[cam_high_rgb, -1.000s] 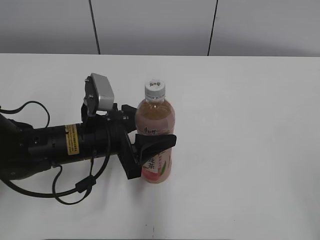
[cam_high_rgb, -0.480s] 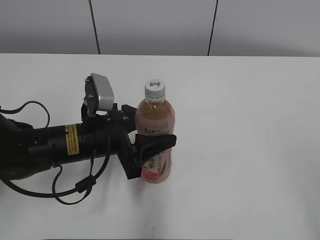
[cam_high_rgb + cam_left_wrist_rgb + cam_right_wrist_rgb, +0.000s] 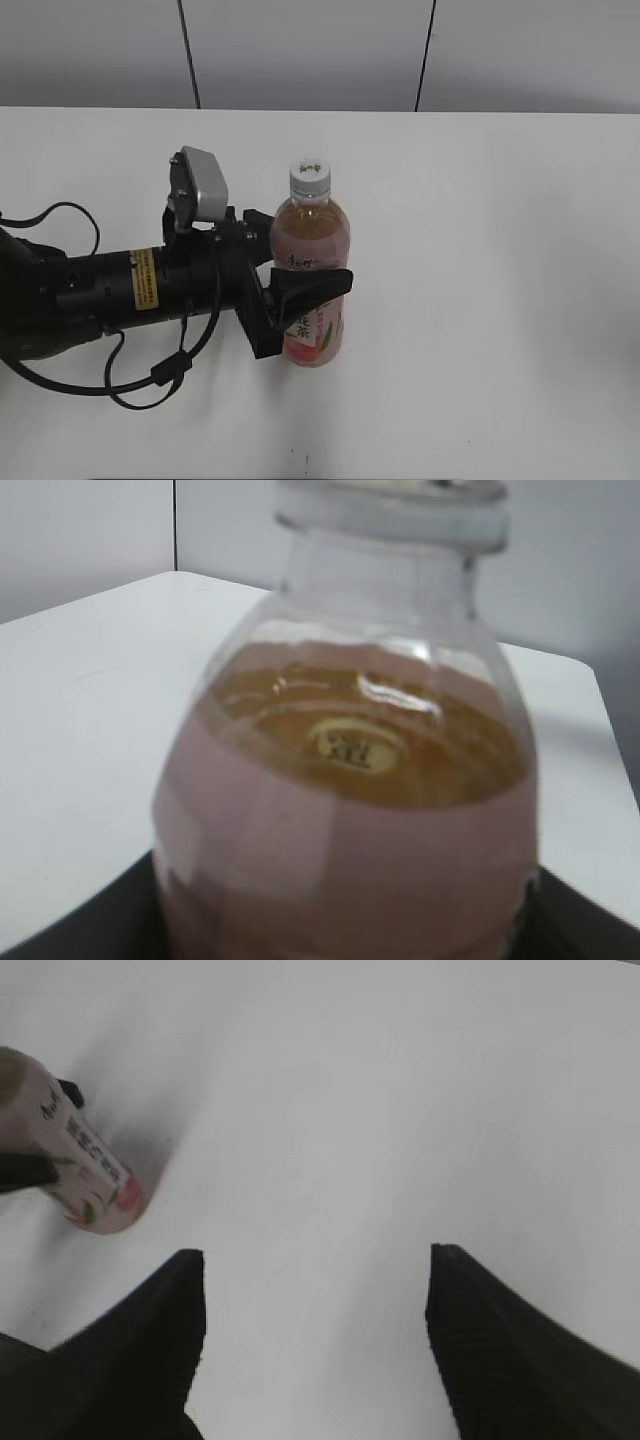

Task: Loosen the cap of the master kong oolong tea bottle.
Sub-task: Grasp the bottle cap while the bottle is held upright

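Observation:
The master kong oolong tea bottle [image 3: 311,250] stands upright near the middle of the white table, pale amber tea inside, pink peach label around its body. Its white cap [image 3: 310,176] sits on the neck. My left gripper [image 3: 300,285] reaches in from the left and is shut on the bottle's middle, one jaw in front and one behind. The left wrist view shows the bottle [image 3: 350,810] very close, the cap's lower edge [image 3: 392,505] at the top. My right gripper [image 3: 315,1310] is open and empty above bare table, with the bottle [image 3: 85,1165] far to its left.
The white table [image 3: 480,300] extends to the right and front of the bottle. A grey panelled wall [image 3: 310,50] stands behind the far edge. The left arm's black body and cable [image 3: 110,300] lie across the table's left side.

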